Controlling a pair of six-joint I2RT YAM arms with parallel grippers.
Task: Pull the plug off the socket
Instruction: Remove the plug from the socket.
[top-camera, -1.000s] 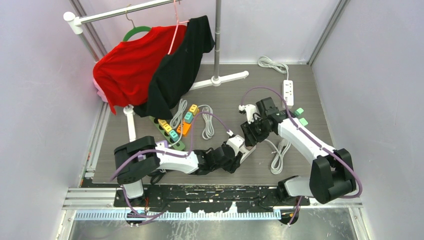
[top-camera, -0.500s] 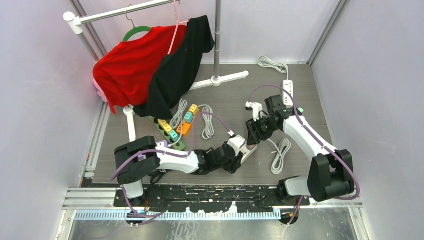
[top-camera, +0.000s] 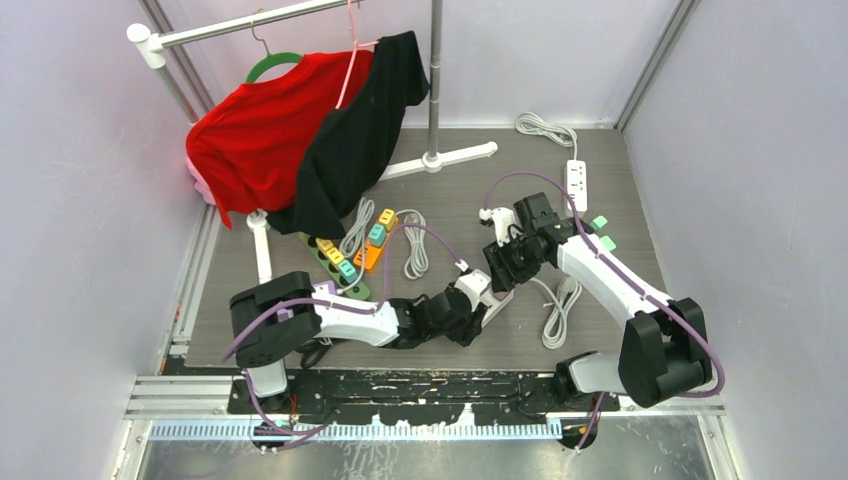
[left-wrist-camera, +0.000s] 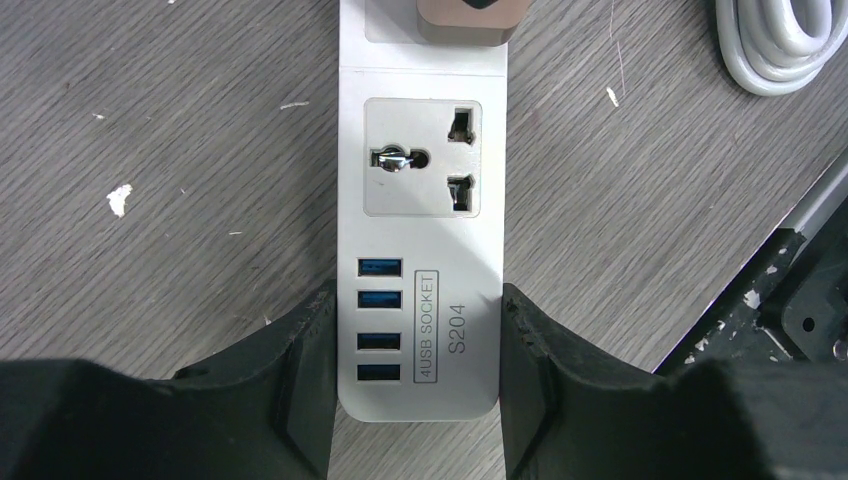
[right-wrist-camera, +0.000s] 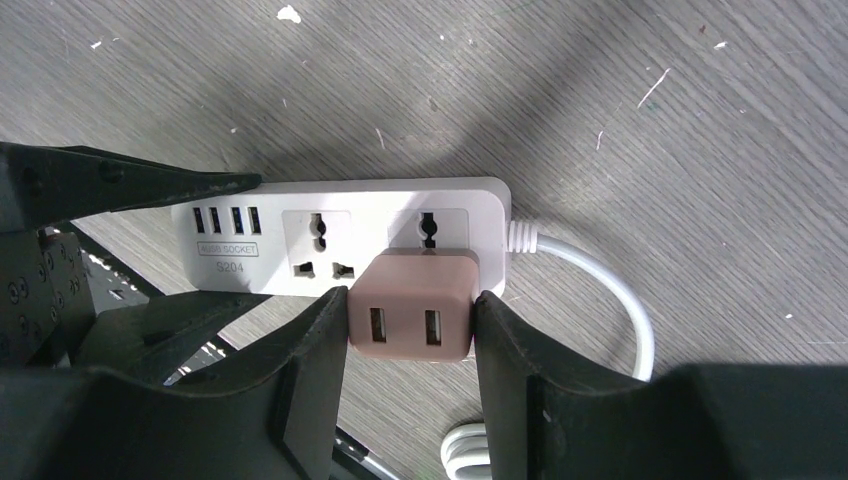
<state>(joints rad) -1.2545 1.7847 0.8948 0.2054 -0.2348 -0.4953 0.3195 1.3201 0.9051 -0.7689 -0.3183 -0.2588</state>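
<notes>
A white rectangular plastic power strip (left-wrist-camera: 420, 200) lies flat on the grey wood-grain tabletop (left-wrist-camera: 150, 130). The left pincer (left-wrist-camera: 418, 345) is partly open, its two black fingers pressed against both long sides of the strip at the USB-port end. At the opposite end, next to the strip's white cable (right-wrist-camera: 550, 247), a pinkish-brown square plastic plug (right-wrist-camera: 412, 300) with two flat-blade socket slots stands over the last socket. The right pincer (right-wrist-camera: 410, 335), partly open, clamps that plug by two opposite sides. Whether its pins sit fully in the strip cannot be told.
</notes>
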